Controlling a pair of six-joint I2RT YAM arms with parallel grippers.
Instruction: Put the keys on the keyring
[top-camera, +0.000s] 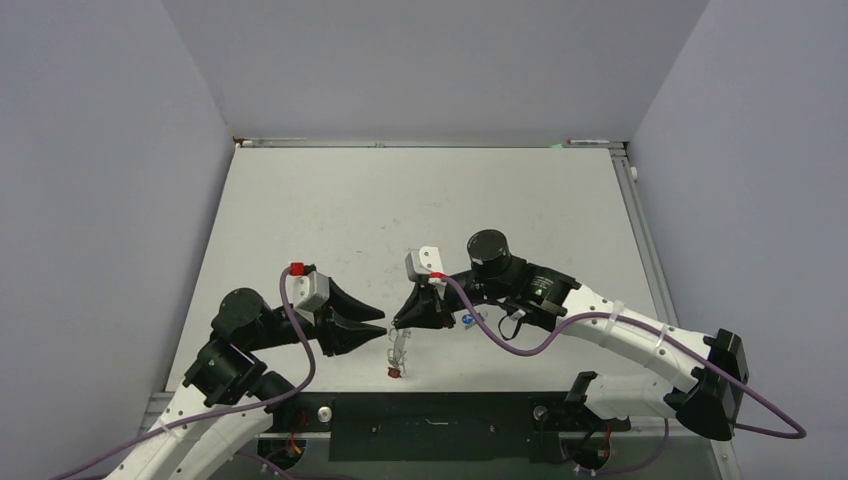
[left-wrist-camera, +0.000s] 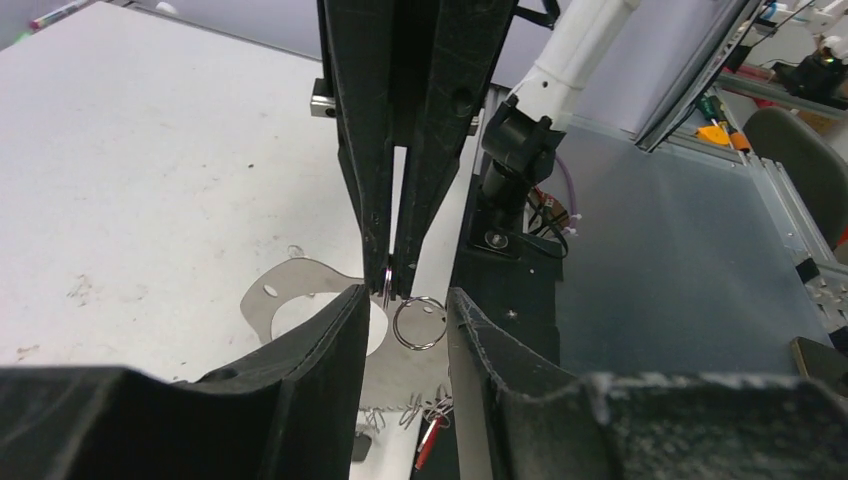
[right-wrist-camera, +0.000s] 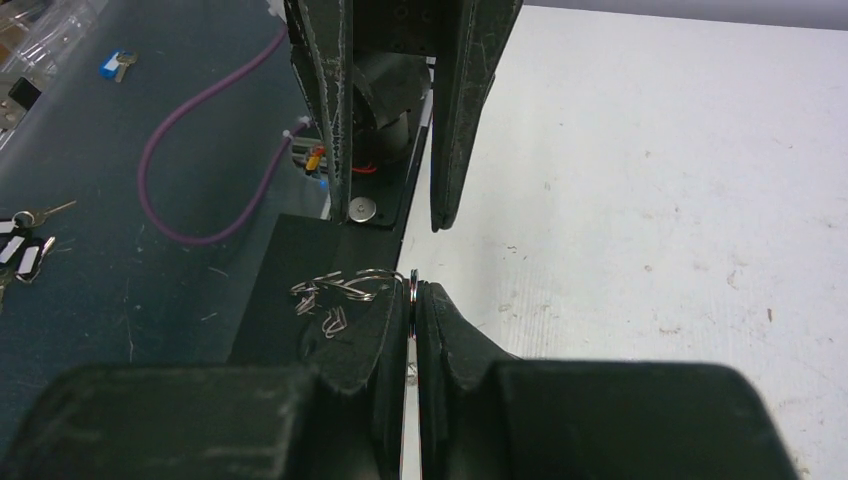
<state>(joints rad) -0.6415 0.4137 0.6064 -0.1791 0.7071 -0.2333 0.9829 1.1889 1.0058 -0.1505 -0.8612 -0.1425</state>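
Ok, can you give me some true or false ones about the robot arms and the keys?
1. The right gripper has its jaws shut on the keyring. True.
2. The left gripper has its jaws shut tight. False: they are open, with a clear gap.
3. The red-tagged key is by the far edge of the table. False: it is near the front edge, just below the two grippers.
4. The two grippers point at each other with their tips close together. True.

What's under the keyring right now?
Loose wire rings and a red-tagged key below the keyring; jaws of the left gripper hide the rest.
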